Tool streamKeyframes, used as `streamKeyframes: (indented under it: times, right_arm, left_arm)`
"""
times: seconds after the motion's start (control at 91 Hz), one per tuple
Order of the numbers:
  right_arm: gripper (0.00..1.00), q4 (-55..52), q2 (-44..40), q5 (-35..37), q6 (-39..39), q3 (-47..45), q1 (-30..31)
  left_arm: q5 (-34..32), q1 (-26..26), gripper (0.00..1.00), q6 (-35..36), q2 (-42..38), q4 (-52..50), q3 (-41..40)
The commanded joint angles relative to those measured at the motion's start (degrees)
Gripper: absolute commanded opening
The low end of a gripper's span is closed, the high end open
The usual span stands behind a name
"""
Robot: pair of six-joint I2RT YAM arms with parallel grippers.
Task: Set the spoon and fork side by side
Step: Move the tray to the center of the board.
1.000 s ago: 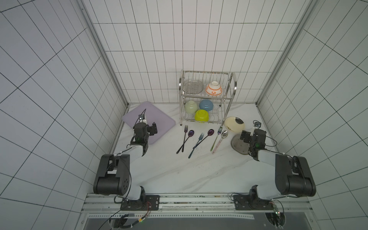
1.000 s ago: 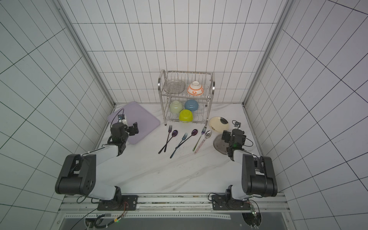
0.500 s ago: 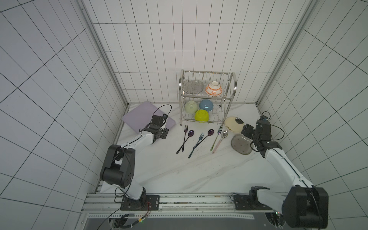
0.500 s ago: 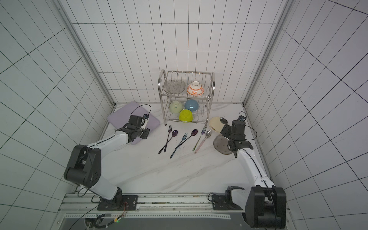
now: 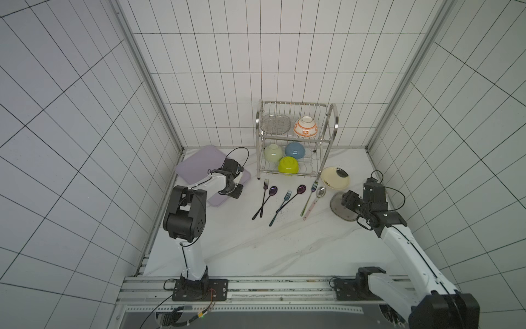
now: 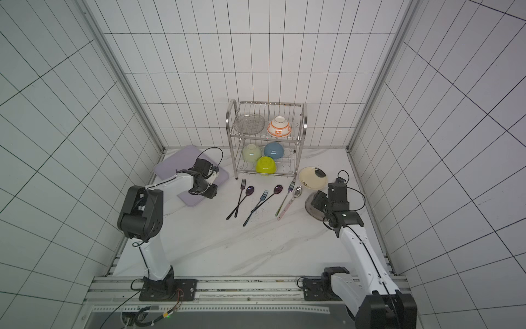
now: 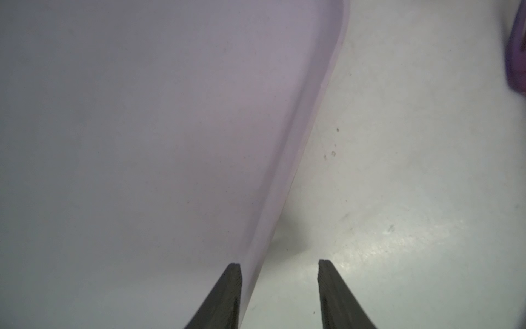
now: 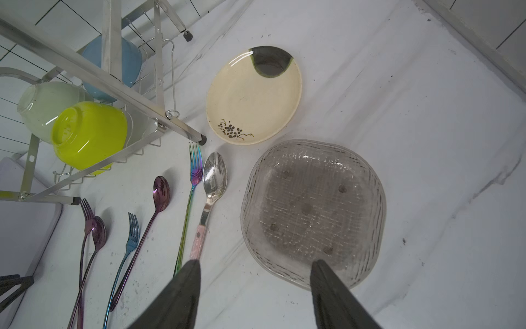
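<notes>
Marble table (image 5: 256,250) bears forks (image 5: 288,194), spoons (image 5: 301,189), two plates (image 5: 334,178), dish rack (image 5: 290,138), lilac mat (image 5: 196,168).

**Colours and patterns on the bench**

Tabletop (image 5: 242,250): white marble with grey veins. Walls (image 5: 227,57): white tile, dark grid lines. Mat (image 5: 196,165): plain lilac. Rack (image 5: 332,128): bare silver wire.

Bowls: patterned bowl (image 5: 305,127) white with orange motifs; pale green bowl (image 5: 273,153); blue bowl (image 5: 295,150); lime bowl (image 5: 289,165).

Cream plate (image 8: 253,94): dark grey patch at one rim, small dark flower sprig opposite. Glass dish (image 8: 313,210): clear, crosshatched ribbing.

Cutlery: dark purple fork (image 8: 86,209); dark purple spoon (image 8: 98,232); blue fork (image 8: 133,230); plum spoon (image 8: 161,190); rainbow fork (image 8: 195,171), iridescent purple running to green; silver spoon (image 8: 215,176), pink handle.
</notes>
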Motion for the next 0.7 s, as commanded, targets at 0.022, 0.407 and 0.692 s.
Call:
streamKeyframes:
  times: [0.022, 0.407, 0.692]
  right_arm:
    - [0.62, -2.67, -0.39, 0.85, -0.38, 0.40, 0.39]
    - [0.51, -2.55, 0.13, 0.62, -1.13, 0.11, 0.43]
    - [0.38, -2.15, -2.01, -0.76, -0.15, -0.90, 0.41]
  left_arm:
    - [0.52, 1.02, 0.43, -1.56, 2.89, -2.13, 2.73]
    - [-3.35, 2.35, 0.31, -4.40, 3.40, -1.50, 2.24]
    - [-2.81, 1.29, 0.00, -10.07, -0.32, -4.22, -1.55]
